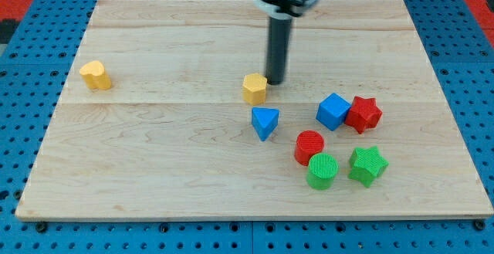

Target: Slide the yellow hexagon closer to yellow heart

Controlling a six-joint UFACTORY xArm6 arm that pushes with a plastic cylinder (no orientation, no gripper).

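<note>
The yellow hexagon sits near the middle of the wooden board. The yellow heart lies far off at the view's left. My tip stands just right of the hexagon, slightly above it in the view, very close to or touching its right side. The dark rod comes down from the view's top.
A blue triangle lies just below the hexagon. To the view's right are a blue cube, a red star, a red cylinder, a green cylinder and a green star.
</note>
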